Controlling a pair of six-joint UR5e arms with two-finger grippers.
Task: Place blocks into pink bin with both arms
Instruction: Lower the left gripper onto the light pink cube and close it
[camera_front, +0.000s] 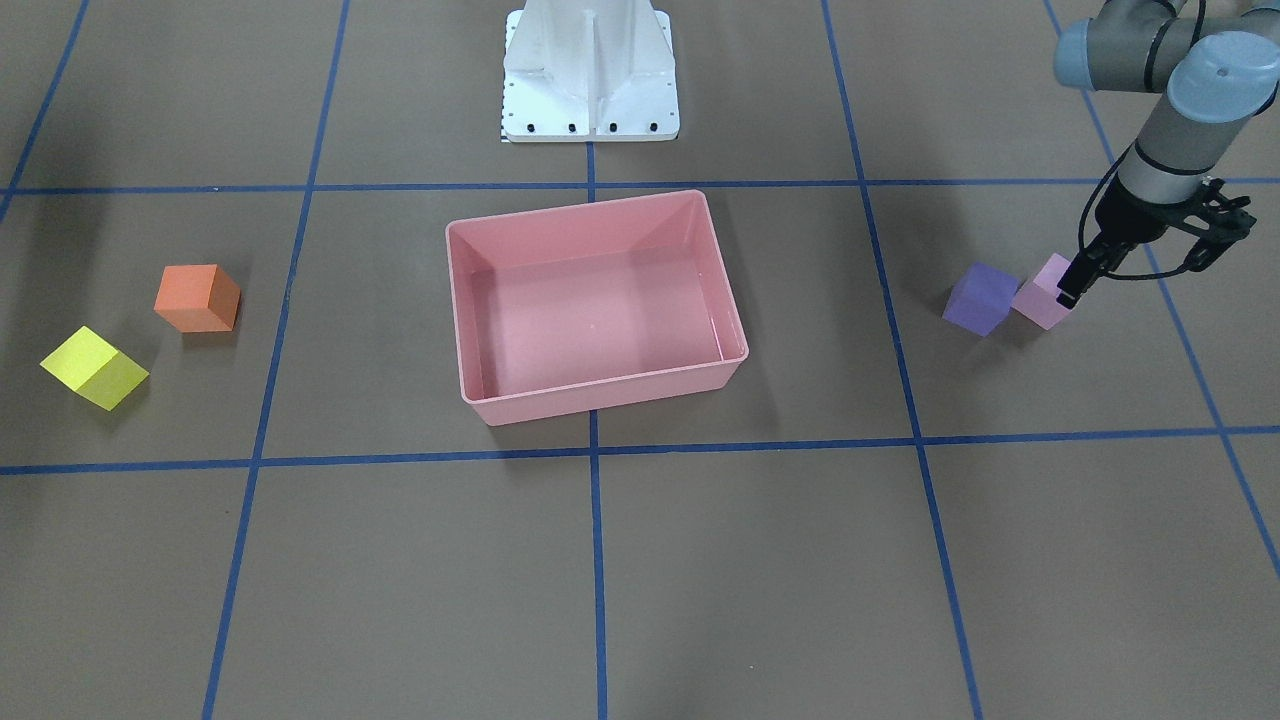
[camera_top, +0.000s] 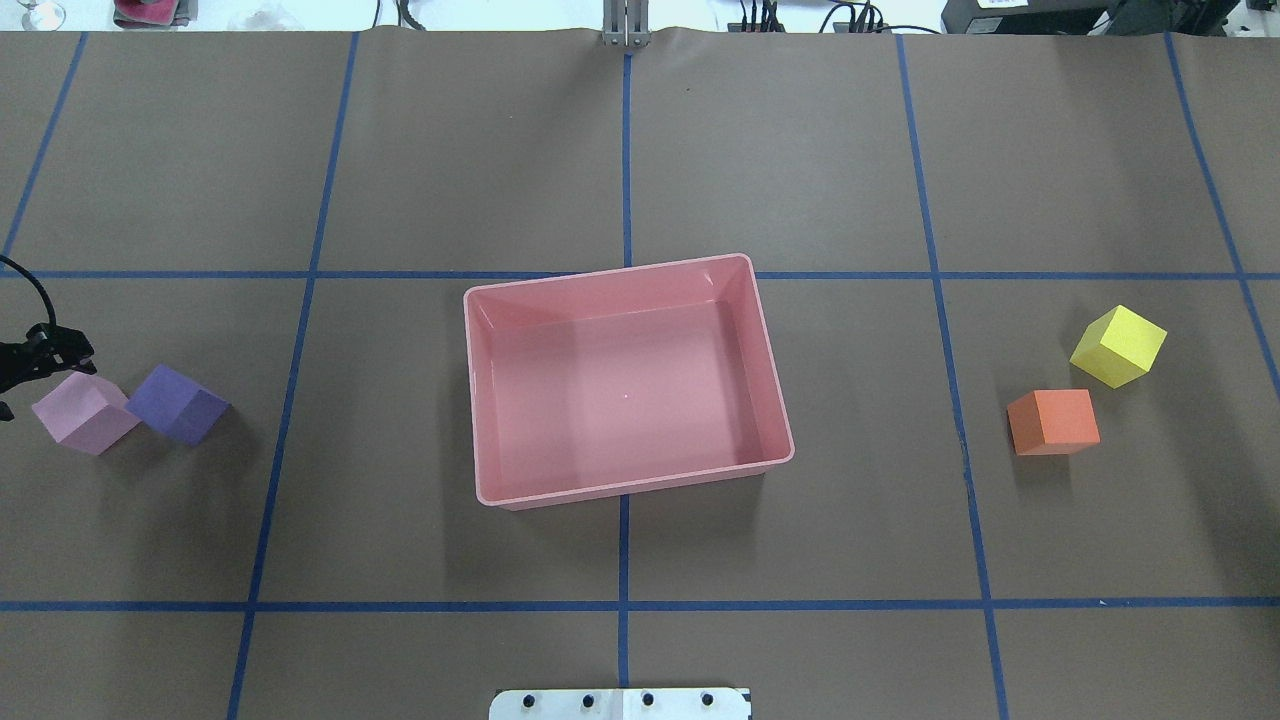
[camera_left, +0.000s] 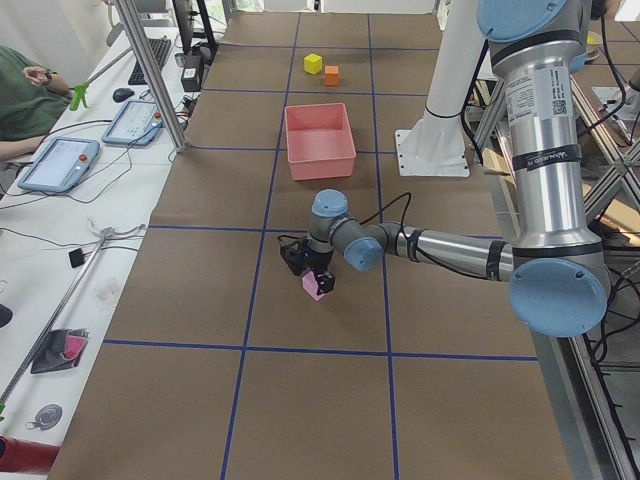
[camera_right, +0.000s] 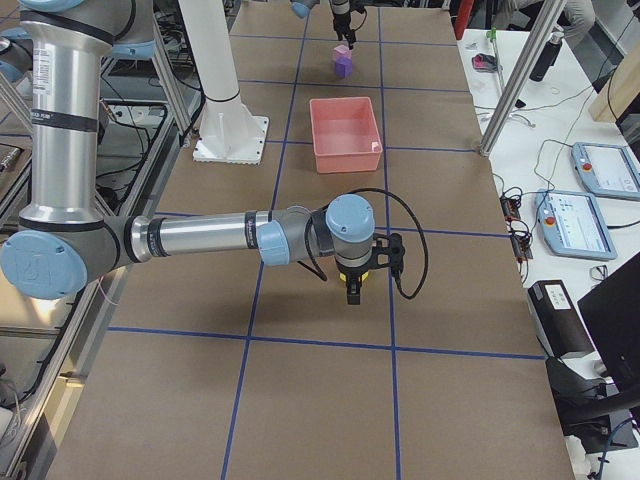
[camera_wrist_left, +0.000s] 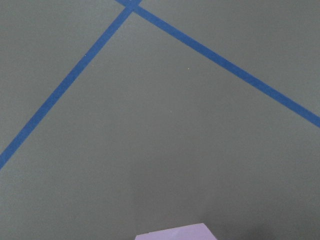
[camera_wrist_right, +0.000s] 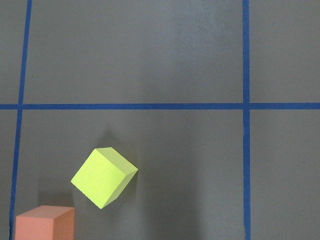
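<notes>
The pink bin (camera_front: 600, 400) (camera_top: 630, 490) stands empty at the table's middle. The light pink block (camera_front: 1040, 297) (camera_top: 85, 412) touches the purple block (camera_front: 980, 297) (camera_top: 178, 403) on my left side. My left gripper (camera_front: 1072, 285) (camera_top: 45, 360) is low at the light pink block's outer side and looks open; the block rests on the table. Its top edge shows in the left wrist view (camera_wrist_left: 175, 232). The orange block (camera_front: 197, 297) (camera_wrist_right: 42, 222) and the yellow block (camera_front: 93, 367) (camera_wrist_right: 104, 177) lie on my right side. My right gripper (camera_right: 352, 290) hovers over them; I cannot tell whether it is open or shut.
The white base mount (camera_front: 590, 80) stands behind the bin. Blue tape lines grid the brown table. Desks with tablets (camera_left: 60, 160) and metal posts (camera_left: 150, 70) run along the far side.
</notes>
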